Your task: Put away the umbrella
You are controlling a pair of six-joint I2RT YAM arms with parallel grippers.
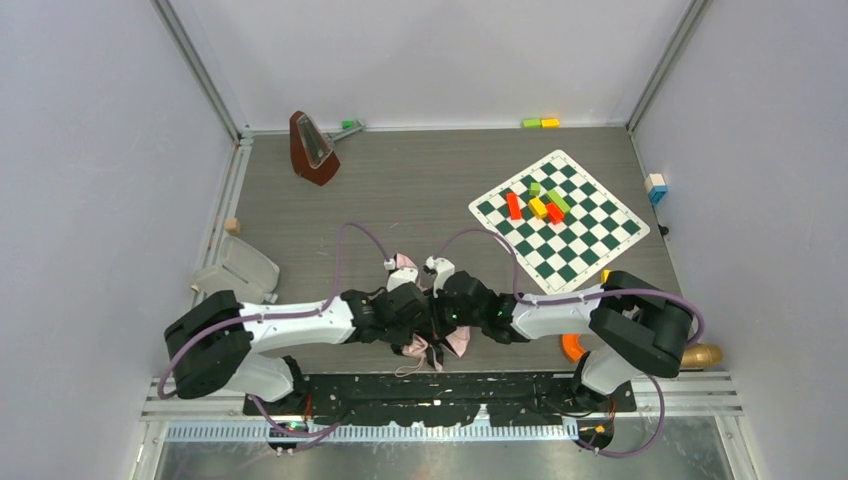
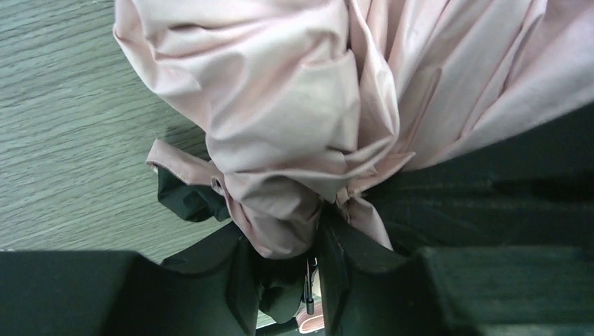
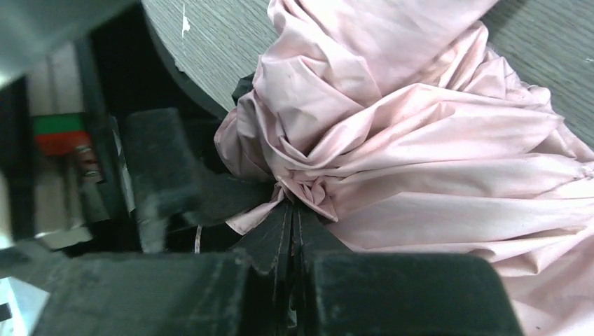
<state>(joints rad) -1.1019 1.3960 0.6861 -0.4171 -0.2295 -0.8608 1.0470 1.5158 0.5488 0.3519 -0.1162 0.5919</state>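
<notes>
Umbrella (image 2: 294, 105): collapsed, canopy bunched, pale pink side out, black showing beneath. It lies straight ahead of both sets of fingers, caught between the two wrists, low over the table (image 1: 420, 190).

Long axis: hard to read; pink ends show on either side of the wrists, so probably crosswise to both.

Left gripper (image 2: 288, 260): narrow, opening around a fabric fold.

Right gripper (image 3: 291, 227): nearly closed, clamped on gathered cloth.

Neither arm is nearer; both touch.
</notes>
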